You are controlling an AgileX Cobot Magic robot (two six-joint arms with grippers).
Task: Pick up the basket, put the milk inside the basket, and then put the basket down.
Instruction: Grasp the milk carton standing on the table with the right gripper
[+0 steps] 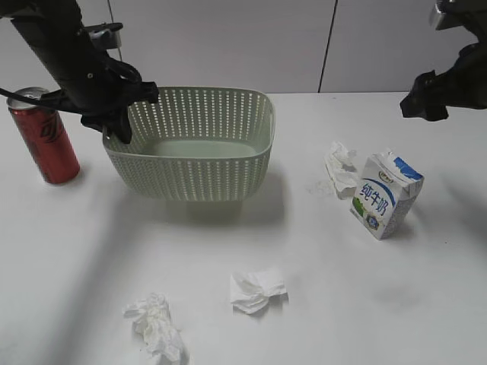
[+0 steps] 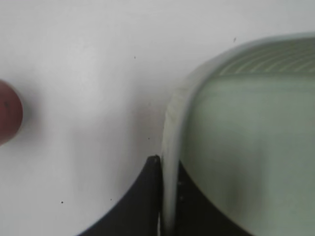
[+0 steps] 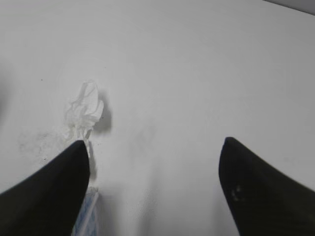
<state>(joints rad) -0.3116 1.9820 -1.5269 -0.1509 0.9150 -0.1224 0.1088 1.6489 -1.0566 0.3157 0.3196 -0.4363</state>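
The pale green basket (image 1: 194, 148) hangs tilted just above the table at centre left, and it is empty inside. My left gripper (image 1: 116, 125) is shut on its left rim. The left wrist view shows the rim (image 2: 172, 132) pinched between the two black fingers (image 2: 166, 196). The milk carton (image 1: 384, 194) stands upright on the table at the right. Only its blue edge (image 3: 86, 216) shows in the right wrist view. My right gripper (image 1: 426, 103) is open and empty, high above the table behind the carton; its fingers (image 3: 155, 167) are spread wide.
A red soda can (image 1: 46, 137) stands left of the basket and shows in the left wrist view (image 2: 7, 113). Crumpled tissues lie beside the carton (image 1: 341, 169), at front centre (image 1: 257, 290) and front left (image 1: 156, 323). One tissue (image 3: 86, 110) shows in the right wrist view.
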